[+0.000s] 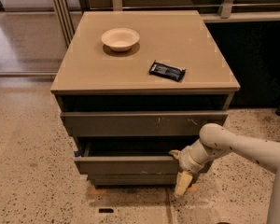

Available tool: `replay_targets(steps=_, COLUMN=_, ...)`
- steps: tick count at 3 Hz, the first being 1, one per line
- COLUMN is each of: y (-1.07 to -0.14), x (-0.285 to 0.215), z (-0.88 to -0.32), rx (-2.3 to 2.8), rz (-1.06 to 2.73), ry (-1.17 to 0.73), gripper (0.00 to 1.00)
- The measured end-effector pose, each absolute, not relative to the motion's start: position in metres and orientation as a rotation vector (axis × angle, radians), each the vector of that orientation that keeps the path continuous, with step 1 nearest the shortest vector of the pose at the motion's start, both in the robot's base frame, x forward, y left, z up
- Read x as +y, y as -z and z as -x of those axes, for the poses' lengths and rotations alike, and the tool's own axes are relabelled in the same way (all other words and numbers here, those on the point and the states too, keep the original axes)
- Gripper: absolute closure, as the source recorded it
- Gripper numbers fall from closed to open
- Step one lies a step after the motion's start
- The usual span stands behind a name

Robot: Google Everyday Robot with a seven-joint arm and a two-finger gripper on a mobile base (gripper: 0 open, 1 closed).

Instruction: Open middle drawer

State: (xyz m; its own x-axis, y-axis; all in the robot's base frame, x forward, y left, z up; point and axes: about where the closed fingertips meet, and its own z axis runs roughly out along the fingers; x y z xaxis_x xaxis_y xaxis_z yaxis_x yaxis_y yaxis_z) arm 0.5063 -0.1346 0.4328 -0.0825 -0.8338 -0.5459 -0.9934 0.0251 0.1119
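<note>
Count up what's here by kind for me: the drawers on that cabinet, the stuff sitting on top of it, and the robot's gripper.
Drawers: 3, the top drawer, the middle drawer, the bottom drawer
Bowls: 1, the bowl on the cabinet top
Packets: 1, the black packet, also on top
Grippers: 1, the gripper at the middle drawer's right end
Total: 6
</note>
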Motion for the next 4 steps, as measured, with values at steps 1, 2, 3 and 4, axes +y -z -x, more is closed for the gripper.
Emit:
replay_targets(steps=1, y=-0.441, x=-0.138, z=-0.483, rx=1.984, rz=1.879, ry=-0.717, gripper=0.00)
replay_targets(steps=2, y=-0.445, x=-0.146, z=-0.442, rx=2.007, rz=1.890, ry=-0.812, gripper=0.00)
replay_targets(steps=3, y=-0.445, x=-0.150, z=-0.422, rx=2.027, rz=1.891, ry=-0.868, gripper=0.00)
replay_targets(steps=4, y=-0.445, x=-0.150, z=-0.422, rx=2.027, rz=1.891, ry=-0.868, gripper=0.00)
